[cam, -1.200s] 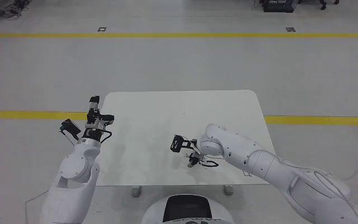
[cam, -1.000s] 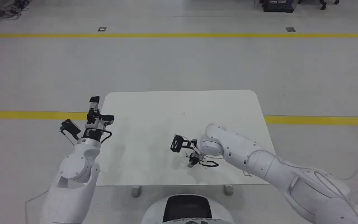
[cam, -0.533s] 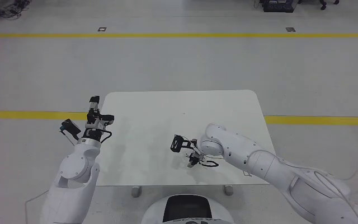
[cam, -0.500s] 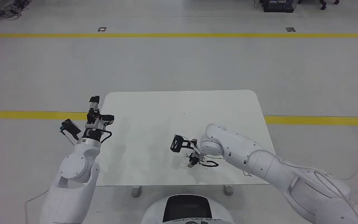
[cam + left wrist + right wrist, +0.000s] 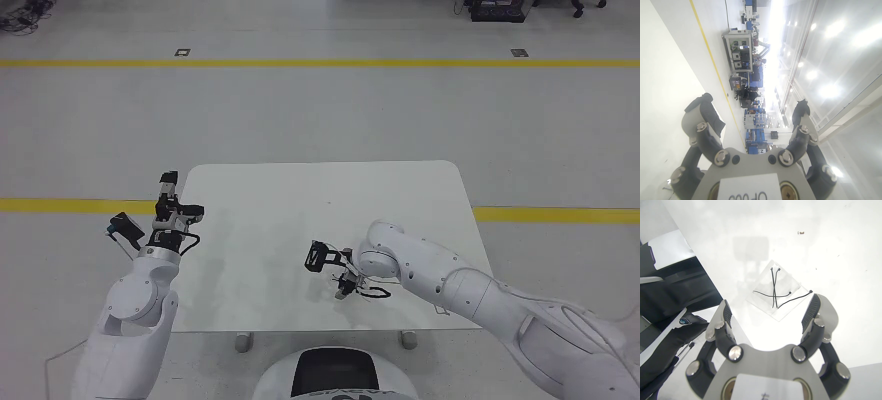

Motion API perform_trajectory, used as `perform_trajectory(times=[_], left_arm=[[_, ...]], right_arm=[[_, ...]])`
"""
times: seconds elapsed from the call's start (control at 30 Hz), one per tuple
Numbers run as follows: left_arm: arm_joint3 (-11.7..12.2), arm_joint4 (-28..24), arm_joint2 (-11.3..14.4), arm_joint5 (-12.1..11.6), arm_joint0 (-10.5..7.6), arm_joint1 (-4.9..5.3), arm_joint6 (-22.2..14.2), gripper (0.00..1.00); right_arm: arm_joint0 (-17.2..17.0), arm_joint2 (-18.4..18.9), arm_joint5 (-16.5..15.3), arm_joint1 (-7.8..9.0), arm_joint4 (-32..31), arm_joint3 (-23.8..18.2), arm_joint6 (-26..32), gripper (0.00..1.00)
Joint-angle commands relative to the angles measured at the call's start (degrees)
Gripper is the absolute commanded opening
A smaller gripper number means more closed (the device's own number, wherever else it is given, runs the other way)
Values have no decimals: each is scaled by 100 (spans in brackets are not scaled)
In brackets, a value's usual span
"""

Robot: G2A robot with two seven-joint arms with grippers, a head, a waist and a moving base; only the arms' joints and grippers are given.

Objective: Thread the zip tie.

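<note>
At the lower middle of the top view, the right gripper [image 5: 346,287] hangs over the white table [image 5: 300,200], its fingers spread wide and holding nothing.
Four black zip ties [image 5: 774,289] lie crossed on a clear square sheet [image 5: 789,279] flat on the table, beneath that gripper and apart from its fingers. At the table's left edge the left gripper [image 5: 172,200] points upward, fingers likewise wide apart and empty.

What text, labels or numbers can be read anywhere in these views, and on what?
Left gripper, white base label: cut off at the picture's edge, unreadable.
Right gripper, white base sticker: likewise cut off.
Small sign on a blue cabinet behind: too small to trust.
</note>
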Motion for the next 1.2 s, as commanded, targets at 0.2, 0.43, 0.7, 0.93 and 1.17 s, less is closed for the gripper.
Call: perform_trajectory(times=[0.2, 0.43, 0.7, 0.93, 1.17], left_arm=[[0, 0, 0, 0, 0, 0, 0, 100], [0, 0, 0, 0, 0, 0, 0, 100], [0, 0, 0, 0, 0, 0, 0, 100], [0, 0, 0, 0, 0, 0, 0, 100], [0, 0, 0, 0, 0, 0, 0, 100]], right_arm=[[-65, 54, -33, -9, -436, -20, 29, 100], [-60, 42, -44, -41, -534, -13, 27, 100], [-142, 70, 55, -36, -721, -18, -103, 100], [-188, 172, -44, -48, -797, -55, -70, 40], [-218, 184, -44, -59, -859, -65, -107, 32]])
